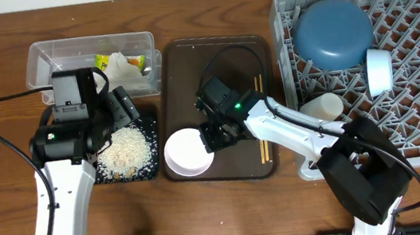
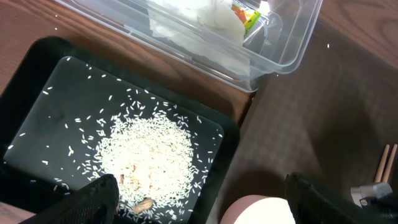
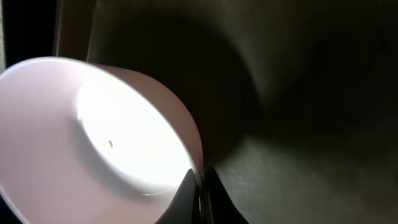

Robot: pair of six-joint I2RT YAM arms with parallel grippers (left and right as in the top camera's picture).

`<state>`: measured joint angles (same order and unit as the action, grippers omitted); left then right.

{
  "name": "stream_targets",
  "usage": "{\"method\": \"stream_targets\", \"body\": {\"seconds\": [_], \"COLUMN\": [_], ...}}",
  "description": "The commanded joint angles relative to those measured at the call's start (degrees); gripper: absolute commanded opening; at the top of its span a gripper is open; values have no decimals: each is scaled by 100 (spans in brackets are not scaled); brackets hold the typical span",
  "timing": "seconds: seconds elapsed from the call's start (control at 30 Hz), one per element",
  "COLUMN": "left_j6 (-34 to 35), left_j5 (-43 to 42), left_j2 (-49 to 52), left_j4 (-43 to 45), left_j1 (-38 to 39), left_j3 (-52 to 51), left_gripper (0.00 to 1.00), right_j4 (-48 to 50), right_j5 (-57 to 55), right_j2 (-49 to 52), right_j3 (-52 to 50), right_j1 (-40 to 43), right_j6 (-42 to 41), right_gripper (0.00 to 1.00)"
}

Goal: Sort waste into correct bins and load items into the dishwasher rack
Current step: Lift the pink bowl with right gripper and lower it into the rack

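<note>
Low, right gripper [image 3: 200,185] pinches white bowl [image 3: 93,137] rim, arm stretched leftward.

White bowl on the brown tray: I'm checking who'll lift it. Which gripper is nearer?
Right. The right gripper is shut on the rim of the white bowl; the left gripper hangs open over the black tray of rice, apart from it.
</note>
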<state>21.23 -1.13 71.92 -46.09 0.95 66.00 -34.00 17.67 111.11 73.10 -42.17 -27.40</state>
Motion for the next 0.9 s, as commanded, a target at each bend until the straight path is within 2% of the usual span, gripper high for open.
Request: {"method": "stream_targets", "body": {"seconds": [0.0,0.3,0.47,0.63,0.87], "left_j6": [31,31,31,31,31], "left_j5": [26,26,26,26,26], "left_j2": [31,31,31,31,31], "left_j4": [0,0,0,0,0], "left_j1": [-24,-24,-24,-24,-24], "left_j3": [61,61,61,61,61], "left_gripper": [88,88,88,88,88], "right_j4": [-153,-868,-1633,-2640,-4448], "right_j5": [-153,-1161,-2973,-4422,-6465], "right_j2": [-361,-1510,-2186,-3276,-5285], "right_j3": [2,2,2,9,9], "right_j1": [170,669,763,922,1504], "right_j6": [179,240,-2,-444,-1639], "right_gripper": [1,1,1,1,1]}}
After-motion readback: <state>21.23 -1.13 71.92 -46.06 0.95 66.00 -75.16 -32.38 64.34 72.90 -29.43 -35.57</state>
